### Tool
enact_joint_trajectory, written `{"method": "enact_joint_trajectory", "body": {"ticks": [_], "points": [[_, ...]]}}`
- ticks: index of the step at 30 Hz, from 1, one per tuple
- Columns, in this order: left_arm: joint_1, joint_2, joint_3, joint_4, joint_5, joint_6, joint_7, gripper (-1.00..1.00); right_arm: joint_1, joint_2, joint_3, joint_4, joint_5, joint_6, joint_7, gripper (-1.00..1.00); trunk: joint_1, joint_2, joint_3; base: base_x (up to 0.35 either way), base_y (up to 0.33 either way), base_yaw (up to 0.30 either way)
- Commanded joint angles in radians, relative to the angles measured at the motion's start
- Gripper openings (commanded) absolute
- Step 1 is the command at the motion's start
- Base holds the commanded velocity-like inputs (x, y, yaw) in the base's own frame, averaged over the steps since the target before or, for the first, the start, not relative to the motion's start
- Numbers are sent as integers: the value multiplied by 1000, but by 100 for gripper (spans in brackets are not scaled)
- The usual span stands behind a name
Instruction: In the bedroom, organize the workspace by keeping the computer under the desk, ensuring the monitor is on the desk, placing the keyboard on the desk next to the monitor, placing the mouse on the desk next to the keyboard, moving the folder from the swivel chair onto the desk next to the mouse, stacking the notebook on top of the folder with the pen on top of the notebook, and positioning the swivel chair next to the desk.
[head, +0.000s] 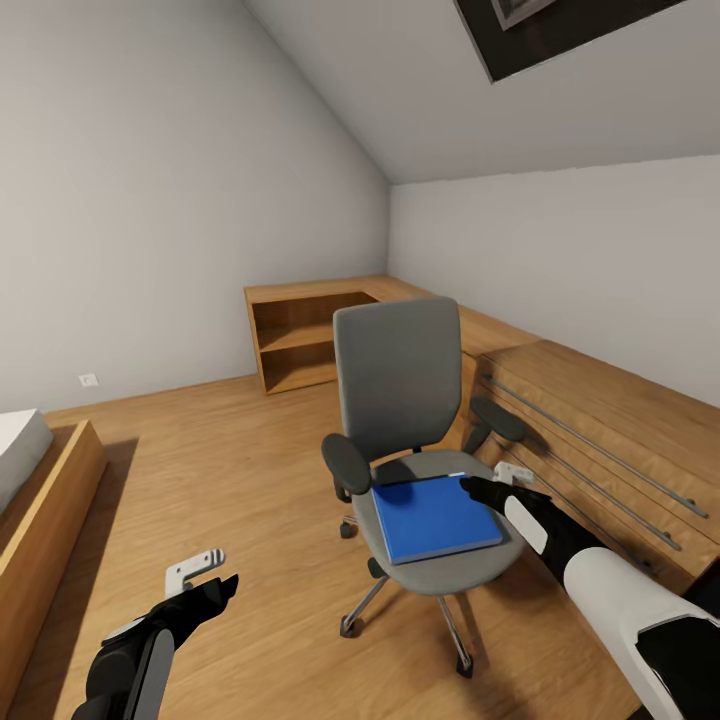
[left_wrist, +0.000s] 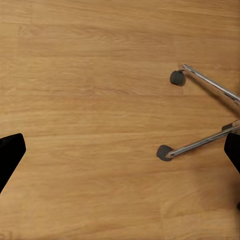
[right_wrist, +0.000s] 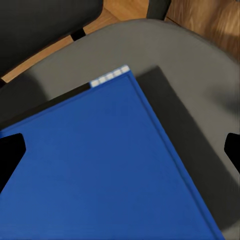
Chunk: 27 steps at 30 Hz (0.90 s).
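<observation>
No brand, label or legible writing appears on any surface; the only marking is a row of small pale tabs (right_wrist: 110, 76) along one edge of the folder, too blurred to read. The swivel chair (head: 400, 380) stands on the wooden floor (head: 230, 480), its grey seat facing the robot and its chrome base legs (left_wrist: 210, 85) and castors resting on the boards. The folder (head: 435, 518), flat and bright blue, lies on the chair seat, slightly askew, with grey upholstery exposed around it. The right gripper (head: 478, 490) is held over the seat at the folder's far right corner; in the right wrist view its two dark fingertips (right_wrist: 10, 155) sit at opposite edges of the picture with the folder (right_wrist: 100, 170) between them, so the jaws are spread wide and grasp nothing. Whether a fingertip touches the folder's surface cannot be determined. The left gripper (head: 205, 580) hangs over bare floor to the left of the chair, well apart from it; the left wrist view shows its fingertips (left_wrist: 9, 155) likewise wide apart, with only floorboards and two chair legs beyond, and nothing held. A light wooden dresser (head: 600, 440) with long rail handles stands just beside the chair on the right, and a wooden shelf unit (head: 300, 345) occupies the corner behind. A bed frame (head: 40, 510) edges the left side.
</observation>
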Motion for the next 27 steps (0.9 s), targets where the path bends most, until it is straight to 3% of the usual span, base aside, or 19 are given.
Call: {"method": "enact_joint_trajectory", "body": {"ticks": [1, 13, 19, 27], "points": [[-1, -1, 2, -1, 10, 5, 5, 100, -1, -1, 8, -3, -9, 3, -10, 100, 0, 0, -1, 0, 0, 0], [-1, -1, 2, -2, 10, 4, 4, 100, 1, 2, 11, -39, -8, 0, -67, 100, 0, 0, -1, 95, 0, 0], [-1, -1, 2, -2, 10, 4, 4, 100, 2, 2, 10, -65, -8, 4, -75, 100, 0, 0, -1, 219, 0, 0], [-1, -1, 2, -2, 10, 4, 4, 100, 2, 3, 11, -74, -9, 6, -76, 100, 0, 0, -1, 52, 0, 0]]}}
